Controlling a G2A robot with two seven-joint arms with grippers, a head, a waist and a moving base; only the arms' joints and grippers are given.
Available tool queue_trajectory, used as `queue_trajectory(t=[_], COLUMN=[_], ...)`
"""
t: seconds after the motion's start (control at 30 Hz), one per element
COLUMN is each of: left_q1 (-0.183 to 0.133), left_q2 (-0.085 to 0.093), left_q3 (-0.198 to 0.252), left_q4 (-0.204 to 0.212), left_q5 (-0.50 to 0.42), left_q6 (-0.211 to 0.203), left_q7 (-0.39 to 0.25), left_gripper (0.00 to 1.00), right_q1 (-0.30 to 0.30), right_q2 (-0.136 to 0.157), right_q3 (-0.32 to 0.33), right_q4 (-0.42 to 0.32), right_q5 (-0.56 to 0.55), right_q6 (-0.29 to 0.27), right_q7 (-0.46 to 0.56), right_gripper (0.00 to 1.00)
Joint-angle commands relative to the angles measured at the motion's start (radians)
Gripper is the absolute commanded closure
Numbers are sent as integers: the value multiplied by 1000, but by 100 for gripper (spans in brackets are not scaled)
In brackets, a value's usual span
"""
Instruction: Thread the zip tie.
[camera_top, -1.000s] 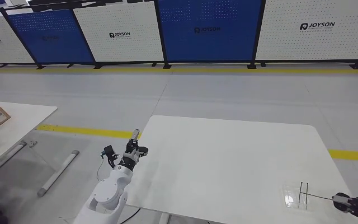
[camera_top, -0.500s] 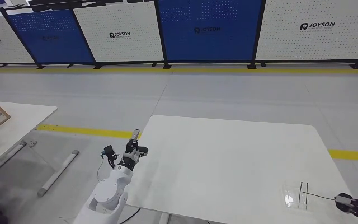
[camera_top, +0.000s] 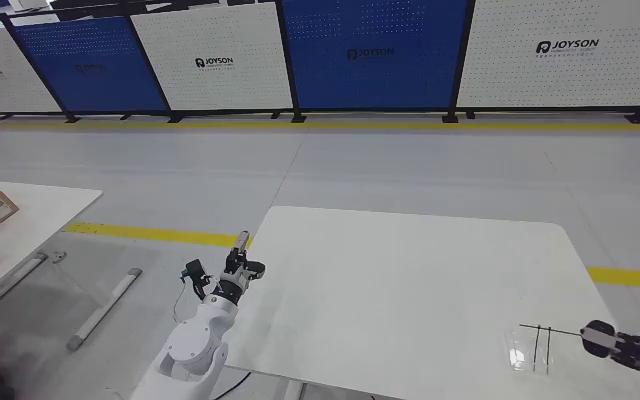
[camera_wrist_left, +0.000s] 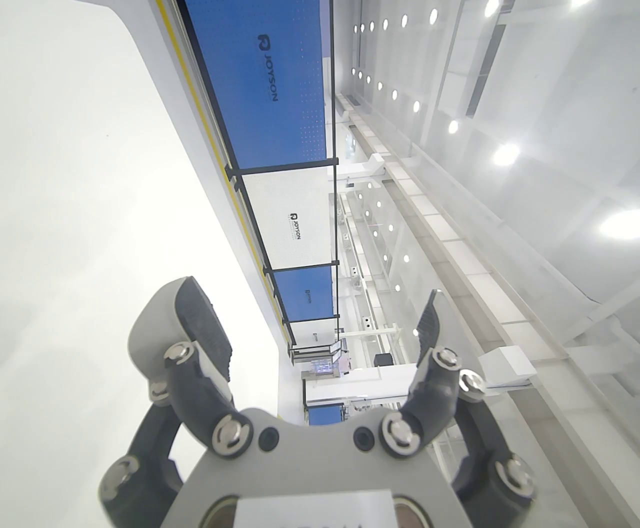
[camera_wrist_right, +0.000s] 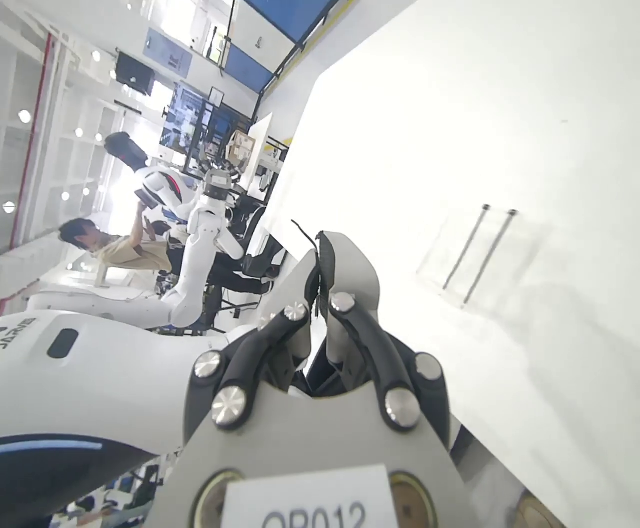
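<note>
I see the zip tie (camera_top: 550, 329) jutting from my right end effector (camera_top: 588, 337), lying level above the clear two-pin block (camera_top: 527, 354) at the bench's (camera_top: 400, 290) near right corner. It seems to cross over the block, though I cannot tell if it touches. That end effector is clamped on the tie's end. My left end effector (camera_wrist_left: 315, 320) sits just off the bench's left edge, fingers wide apart.

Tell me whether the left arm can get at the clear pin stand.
Probably not: the left pincer sits at the opposite edge of the table, and the right pincer, shut on the zip tie, crowds the stand.
</note>
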Motion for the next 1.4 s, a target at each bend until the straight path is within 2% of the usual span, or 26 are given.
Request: queue_trajectory(t=[0.0,0.33,0.47,0.57,0.7,0.83,0.93,1.3,1.37], left_q1=[0,0,0,0,0,0,0,0,0], left_q2=[0,0,0,0,0,0,0,0,0], left_q3=[0,0,0,0,0,0,0,0,0], left_q4=[0,0,0,0,0,0,0,0,0], left_q5=[0,0,0,0,0,0,0,0,0], left_q6=[0,0,0,0,0,0,0,0,0], left_q7=[0,0,0,0,0,0,0,0,0], left_gripper=[0,0,0,0,0,0,0,0,0], right_q1=[-3,-3,-2,21,66,143,194,199,193], right_q2=[0,0,-8,-17,-29,-42,-54,-55,-57], right_q3=[-7,-7,-27,-70,-150,-290,-371,-377,-382], right_q4=[-12,-12,-25,-66,-139,-216,-213,-209,-212], right_q5=[-43,-43,21,29,-20,-136,-166,-160,-176], right_q6=[4,4,-3,-3,-2,82,119,121,124], right_q7=[-10,-10,-20,-25,-74,-143,-181,-183,-209], right_gripper=[100,100,100,100,100,100,100,100,100])
